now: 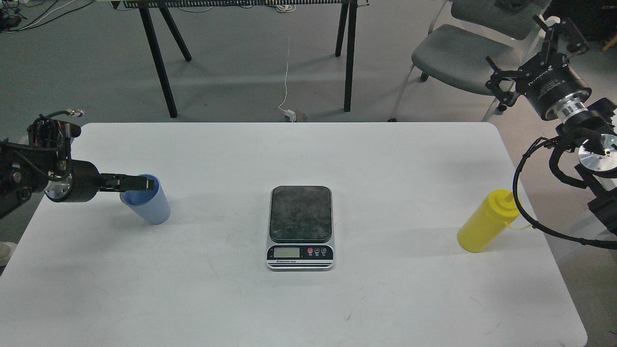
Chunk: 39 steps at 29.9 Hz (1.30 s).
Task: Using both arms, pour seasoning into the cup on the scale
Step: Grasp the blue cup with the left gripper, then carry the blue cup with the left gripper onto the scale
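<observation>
- Jaws on my left gripper [144,183] sit at the rim of the cup [147,202], one finger inside it, it seems, but I cannot tell if they pinch the wall yet.
- Jaws on my right gripper [561,26] are up high, off past the right edge of the table [308,308]. They look spread and hold nothing.
- That cup is near the left edge of the table. It looks empty, as far as I can see in.
- I think the cup is light and a bit bendy, so a soft pinch on the rim should do. Too hard a squeeze could squash it.
- No cup is on the scale [300,226] in the middle of the table; its dark plate is bare.
- Over by the right edge stands the seasoning [484,224], upright. How full it is, I cannot tell.
- I guess the bottle is soft and smooth, so I should grab it around the middle. A hard squeeze could squirt it.
</observation>
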Available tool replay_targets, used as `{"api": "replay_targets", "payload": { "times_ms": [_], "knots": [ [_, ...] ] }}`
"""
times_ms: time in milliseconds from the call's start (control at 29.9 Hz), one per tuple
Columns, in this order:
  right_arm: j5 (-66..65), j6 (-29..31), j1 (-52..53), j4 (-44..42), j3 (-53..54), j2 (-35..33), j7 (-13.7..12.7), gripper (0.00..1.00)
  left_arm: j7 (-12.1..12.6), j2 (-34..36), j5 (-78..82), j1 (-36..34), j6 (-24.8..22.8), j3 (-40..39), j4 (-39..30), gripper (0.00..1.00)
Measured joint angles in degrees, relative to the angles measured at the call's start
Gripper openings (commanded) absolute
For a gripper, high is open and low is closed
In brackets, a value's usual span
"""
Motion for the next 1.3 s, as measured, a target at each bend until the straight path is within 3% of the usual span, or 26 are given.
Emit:
{"api": "replay_targets", "payload": {
  "times_ms": [401,468,635,669,1003,1304],
  "knots": [
    [-0.04,0.00,-0.28,-0.02,0.00,0.00,0.05,0.99,0.00,-0.86,-1.69,2.82,3.31,0.52,3.94,0.64],
    [-0.04,0.00,-0.28,0.04,0.00,0.00,0.05,0.99,0.00,-0.89,-1.48,3.33,3.85,0.54,3.97,0.53],
    [-0.05,0.00,-0.41,0.18,-0.07,0.00,0.05,0.99,0.00,-1.20,1.02,4.10,4.49,0.56,4.01,0.14],
    [-0.06,0.00,-0.46,0.36,-0.08,0.00,0.05,0.99,0.00,-1.40,1.91,4.27,4.59,0.66,4.01,0.10],
    [-0.09,0.00,-0.86,0.98,-0.09,0.00,0.05,0.99,0.00,-1.77,5.87,3.97,6.38,1.32,4.17,0.03],
    [-0.16,0.00,-0.90,0.82,-0.09,0.24,0.03,0.99,0.00,-1.22,5.95,2.07,4.55,1.25,3.54,0.03]
  ]
}}
